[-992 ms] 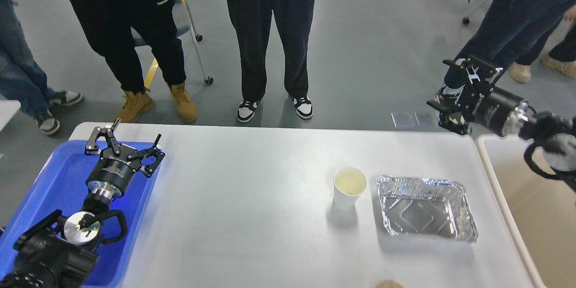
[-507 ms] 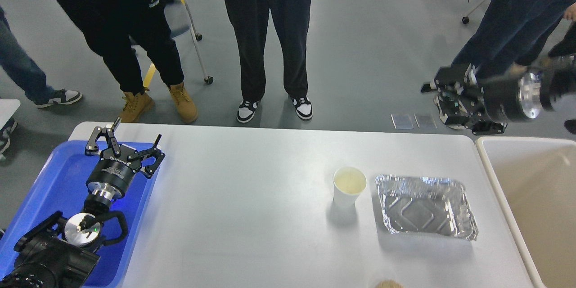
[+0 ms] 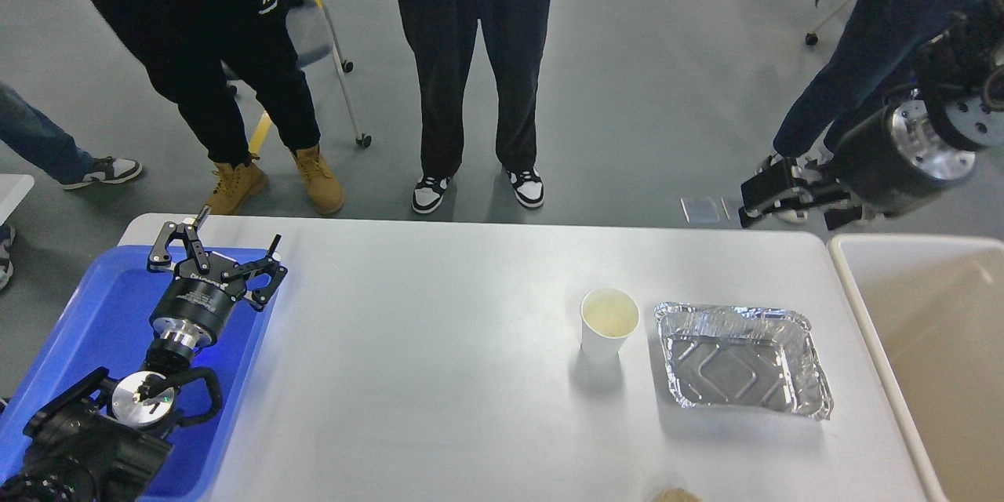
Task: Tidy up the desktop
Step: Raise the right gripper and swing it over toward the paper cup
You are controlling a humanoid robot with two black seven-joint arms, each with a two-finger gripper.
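Observation:
The white desktop (image 3: pixel 439 376) fills the lower view. On its right stand a white paper cup (image 3: pixel 609 321) with pale liquid and, just right of it, an empty crumpled foil tray (image 3: pixel 741 361). My left gripper (image 3: pixel 223 239) is open and empty, hovering over the far right edge of the blue tray (image 3: pixel 94 314). My right gripper (image 3: pixel 784 200) hangs past the desktop's far right edge, over the floor, pointing mostly down. It is dark against the grey floor, and its fingers can be told apart.
A beige bin with a white rim (image 3: pixel 851 282) stands against the desktop's right side. Several people stand beyond the far edge. A small tan object (image 3: pixel 676 496) peeks in at the bottom edge.
My right arm has swung upward at the wrist, and its gripper has risen slightly and tilted. The left arm, cup and foil tray have not moved. The people shifted a little.

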